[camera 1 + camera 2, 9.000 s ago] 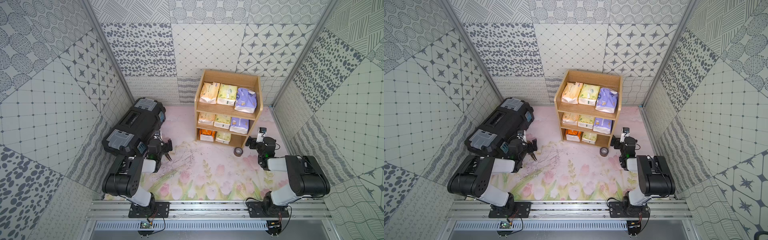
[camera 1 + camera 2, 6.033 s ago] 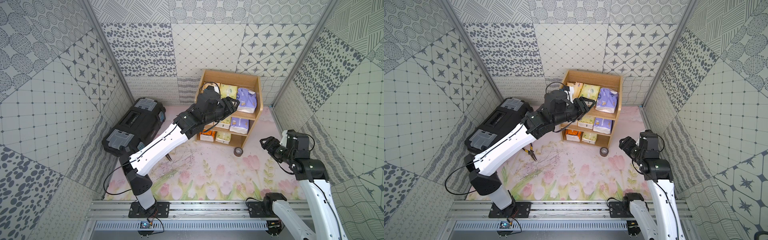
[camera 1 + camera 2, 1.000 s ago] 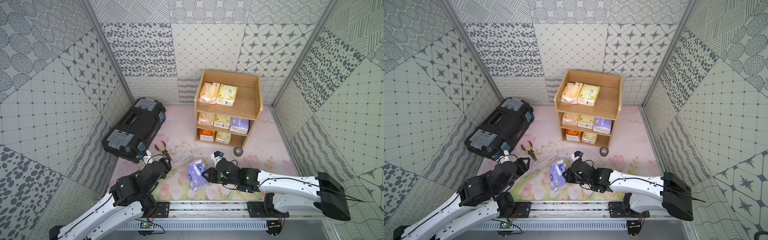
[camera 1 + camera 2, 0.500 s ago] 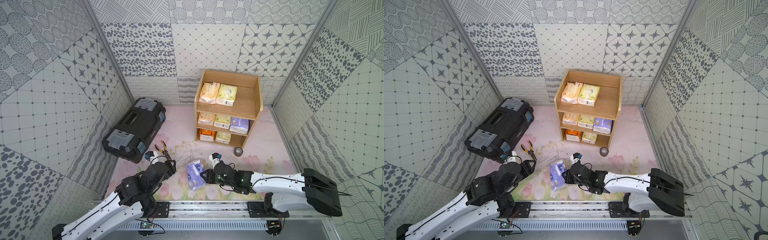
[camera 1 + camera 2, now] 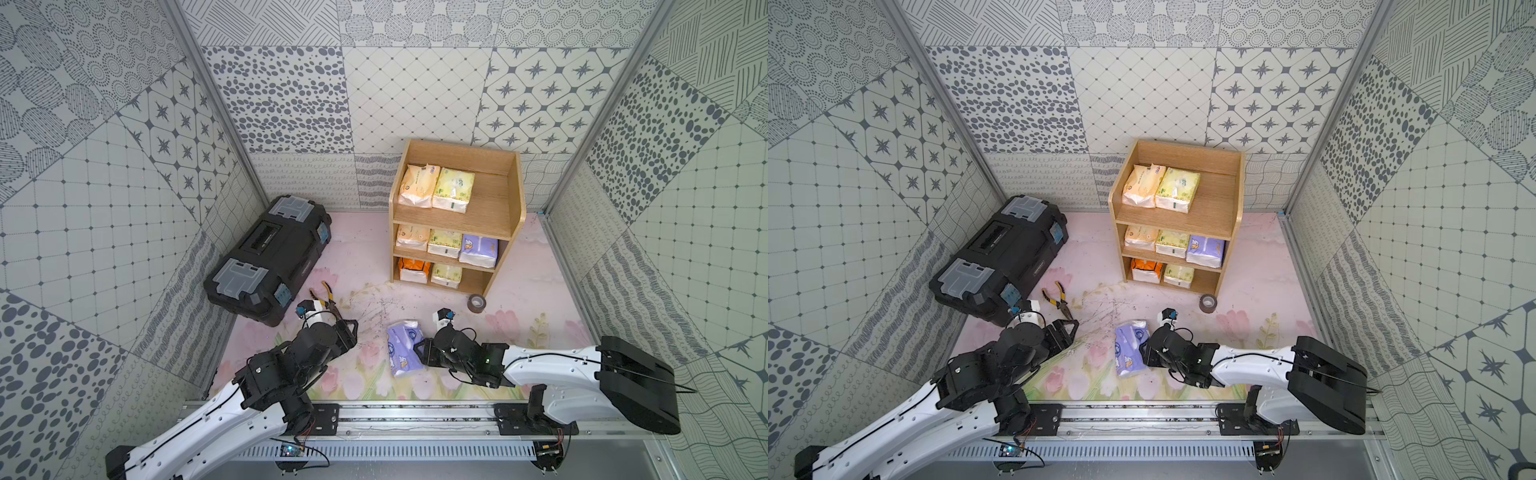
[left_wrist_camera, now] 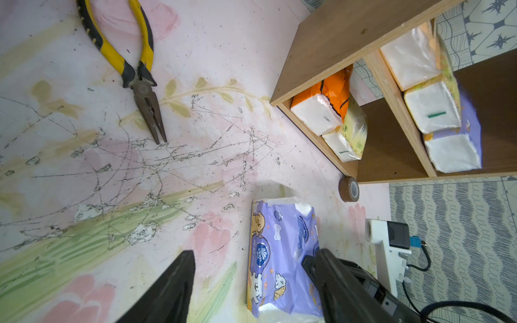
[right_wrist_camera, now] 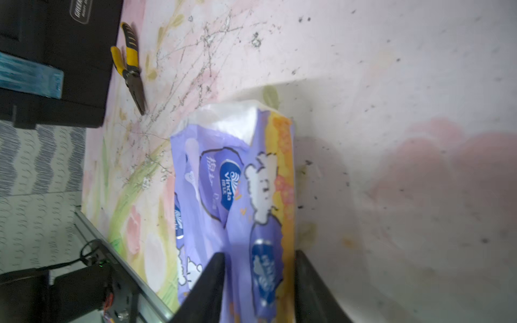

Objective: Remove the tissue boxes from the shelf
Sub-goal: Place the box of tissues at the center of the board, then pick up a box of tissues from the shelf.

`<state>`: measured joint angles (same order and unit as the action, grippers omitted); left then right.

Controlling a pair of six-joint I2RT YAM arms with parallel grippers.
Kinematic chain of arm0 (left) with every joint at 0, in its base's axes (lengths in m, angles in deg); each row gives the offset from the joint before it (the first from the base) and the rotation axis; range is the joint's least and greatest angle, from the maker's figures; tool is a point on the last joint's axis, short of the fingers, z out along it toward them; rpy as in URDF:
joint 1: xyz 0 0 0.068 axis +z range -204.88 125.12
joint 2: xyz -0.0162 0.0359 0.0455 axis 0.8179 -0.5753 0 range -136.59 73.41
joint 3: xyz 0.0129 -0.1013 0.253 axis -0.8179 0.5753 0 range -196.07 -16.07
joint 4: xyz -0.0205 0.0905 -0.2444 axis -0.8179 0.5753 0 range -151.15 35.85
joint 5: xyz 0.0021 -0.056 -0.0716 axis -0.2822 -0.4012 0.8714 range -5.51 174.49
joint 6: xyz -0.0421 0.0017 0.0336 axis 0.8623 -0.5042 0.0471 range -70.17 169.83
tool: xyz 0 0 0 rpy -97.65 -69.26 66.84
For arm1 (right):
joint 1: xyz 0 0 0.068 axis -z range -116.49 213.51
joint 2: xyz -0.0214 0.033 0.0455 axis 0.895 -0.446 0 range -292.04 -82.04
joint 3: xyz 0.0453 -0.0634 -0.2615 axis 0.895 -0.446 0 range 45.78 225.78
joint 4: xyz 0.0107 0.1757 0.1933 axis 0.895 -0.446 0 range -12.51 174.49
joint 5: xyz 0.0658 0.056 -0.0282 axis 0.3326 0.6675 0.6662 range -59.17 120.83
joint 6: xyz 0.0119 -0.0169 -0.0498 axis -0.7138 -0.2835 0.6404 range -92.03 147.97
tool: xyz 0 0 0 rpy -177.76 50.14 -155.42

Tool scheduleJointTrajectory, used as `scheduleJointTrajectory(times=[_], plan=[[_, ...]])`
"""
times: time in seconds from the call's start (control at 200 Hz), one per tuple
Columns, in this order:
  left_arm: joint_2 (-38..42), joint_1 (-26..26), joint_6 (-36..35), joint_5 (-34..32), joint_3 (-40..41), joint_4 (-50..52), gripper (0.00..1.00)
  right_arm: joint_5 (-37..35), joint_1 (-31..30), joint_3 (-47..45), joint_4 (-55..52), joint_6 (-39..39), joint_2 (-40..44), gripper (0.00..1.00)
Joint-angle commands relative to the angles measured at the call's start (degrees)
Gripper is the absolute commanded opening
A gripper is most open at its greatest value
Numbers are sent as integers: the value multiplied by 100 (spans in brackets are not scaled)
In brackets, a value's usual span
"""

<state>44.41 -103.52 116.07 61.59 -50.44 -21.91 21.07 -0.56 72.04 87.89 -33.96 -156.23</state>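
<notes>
Where the floral mat [image 5: 519, 328] nears the front rail [image 5: 415, 413], one lavender tissue pack [image 5: 401, 349] lies flat, out of the shelf [image 5: 515, 208] and well apart from it; the right gripper [image 5: 419, 351] straddles the pack's end, and in the right wrist view its two black fingers [image 7: 207, 285] stand parted, one on each side of the cartoon-printed wrap, with no visible squeeze on it; the left gripper [image 5: 345, 330] is near the pack on its other side, claw wide apart and holding nothing.

Seven packs sit in the shelf; on the top tier a pale orange-cream pack [image 5: 415, 185] touches a yellow-green pack [image 5: 453, 190]; on the middle tier a second cream pack [image 5: 411, 237], a second yellow-green pack [image 5: 444, 243] and a second lavender pack [image 5: 478, 250] lie side by side; on the bottom tier a bright orange pack [image 5: 413, 269] sits beside a third yellow-green pack [image 5: 446, 275].

A brown tape roll [image 5: 476, 302] stands on the mat just beside the shelf's front corner; yellow-handled pliers [image 5: 330, 293] lie between the left gripper and a black toolbox [image 5: 270, 257] by the side wall.
</notes>
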Motion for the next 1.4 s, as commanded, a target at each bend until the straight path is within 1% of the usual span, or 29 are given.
scheduleJointTrajectory(times=[0.0, 0.055, 0.14, 0.245, 0.395, 0.535, 0.665, 0.761, 0.926, 1.166, 1.236, 1.331, 1.396], plan=[[-70, 35, -324, 271, -159, -420, 72, -421, 78, -64, -353, 57, 459, 56], [-155, 30, -401, 352, -228, -540, 72, -546, 116, -81, -569, 163, 731, 61], [-393, 34, -617, 526, -380, -846, 72, -654, 208, -62, -941, 342, 1205, 64], [-825, 30, -883, 742, -685, -1321, 70, -767, 289, -25, -1283, 658, 1783, 65], [-1569, 25, -1152, 859, -1288, -2332, 67, -949, 324, -48, -1491, 1039, 2575, 65], [-2578, 32, -1506, 804, -2185, -2928, 65, -1171, 333, 7, -1500, 1446, 3158, 65], [-3562, 43, -2139, 850, -3430, -3111, 60, -1259, 333, 127, -1518, 1789, 3462, 65], [-4256, 30, -2607, 792, -4403, -3010, 58, -1315, 326, 218, -1534, 1885, 3565, 65], [-5457, 46, -3447, 749, -6002, -2701, 57, -1428, 328, 292, -1579, 1770, 3613, 65], [-6719, 269, -4499, 654, -7647, -1990, 56, -1573, 330, 231, -1570, 1680, 3691, 65], [-7072, 369, -4796, 822, -8208, -1759, 56, -1569, 329, 218, -1570, 1703, 3745, 65], [-7616, 510, -5099, 1307, -9081, -1403, 56, -1561, 326, 204, -1605, 1727, 3804, 64], [-8056, 565, -5213, 1531, -9801, -847, 56, -1572, 333, 222, -1676, 1731, 3845, 64]])
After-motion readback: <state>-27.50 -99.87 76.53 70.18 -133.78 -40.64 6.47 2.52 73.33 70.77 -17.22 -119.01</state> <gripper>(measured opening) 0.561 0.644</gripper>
